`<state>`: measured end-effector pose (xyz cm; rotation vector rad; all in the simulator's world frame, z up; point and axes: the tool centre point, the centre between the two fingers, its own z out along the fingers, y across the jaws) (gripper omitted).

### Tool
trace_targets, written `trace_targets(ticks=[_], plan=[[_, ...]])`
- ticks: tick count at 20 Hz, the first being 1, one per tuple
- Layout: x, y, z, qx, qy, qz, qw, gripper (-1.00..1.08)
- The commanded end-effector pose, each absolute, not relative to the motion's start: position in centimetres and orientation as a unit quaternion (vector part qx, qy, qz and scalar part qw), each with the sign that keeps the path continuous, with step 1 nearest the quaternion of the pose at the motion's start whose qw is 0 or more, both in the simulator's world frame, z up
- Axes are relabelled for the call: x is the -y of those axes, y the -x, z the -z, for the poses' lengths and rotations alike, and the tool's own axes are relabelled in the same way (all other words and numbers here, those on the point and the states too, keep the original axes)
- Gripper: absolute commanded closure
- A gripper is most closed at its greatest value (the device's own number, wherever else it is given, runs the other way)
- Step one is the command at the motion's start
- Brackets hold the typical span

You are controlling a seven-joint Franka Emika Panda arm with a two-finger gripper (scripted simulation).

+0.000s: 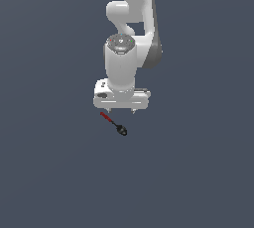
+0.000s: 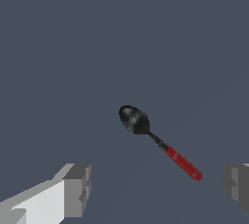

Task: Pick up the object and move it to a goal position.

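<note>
The object is a tiny spoon (image 1: 114,123) with a red handle end, a thin black shaft and a rounded black head. It lies flat on the grey surface, just in front of and below the gripper in the exterior view. The wrist view shows it clearly (image 2: 158,141), lying diagonally, head away from the fingers and red end nearer one finger. My gripper (image 1: 121,111) hangs above it, pointing down, open and empty. Both fingertips (image 2: 78,189) show wide apart in the wrist view, and the spoon is ahead of the gap, not between them.
A plain dark grey surface (image 1: 198,172) fills both views. The white arm (image 1: 129,33) rises behind the gripper. No goal marker shows.
</note>
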<state>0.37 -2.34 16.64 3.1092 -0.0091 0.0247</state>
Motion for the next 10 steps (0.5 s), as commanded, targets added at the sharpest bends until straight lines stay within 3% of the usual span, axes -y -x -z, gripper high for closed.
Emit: trace_targets(ticks=[1,10], plan=[[2.3,-0.4,-16.6,0.003,-1.0,-0.008,0.016,-0.92],[2.6,-1.0,-18.1,-0.021,-0.999,-0.019,0.023,-0.92]])
